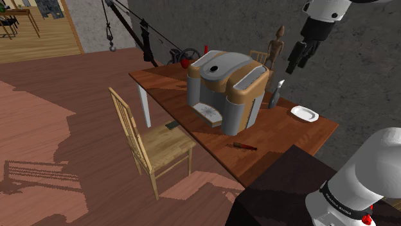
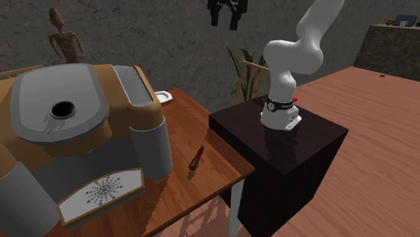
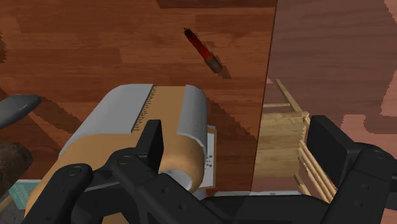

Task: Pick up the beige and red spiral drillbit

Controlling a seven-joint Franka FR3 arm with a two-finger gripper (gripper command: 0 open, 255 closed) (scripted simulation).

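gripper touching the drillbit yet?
Apart. Shoulder view: the gripper hangs high over the table, and the drillbit lies flat on it, far below.

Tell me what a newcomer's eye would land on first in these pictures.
A bulky grey and tan machine dominates the middle of the wooden table, dwarfing everything around it. The black gripper hangs open high above the table, close to a wooden figurine in the shoulder view. A small red and beige drillbit lies alone on the bare wood between the machine and the dark stand.
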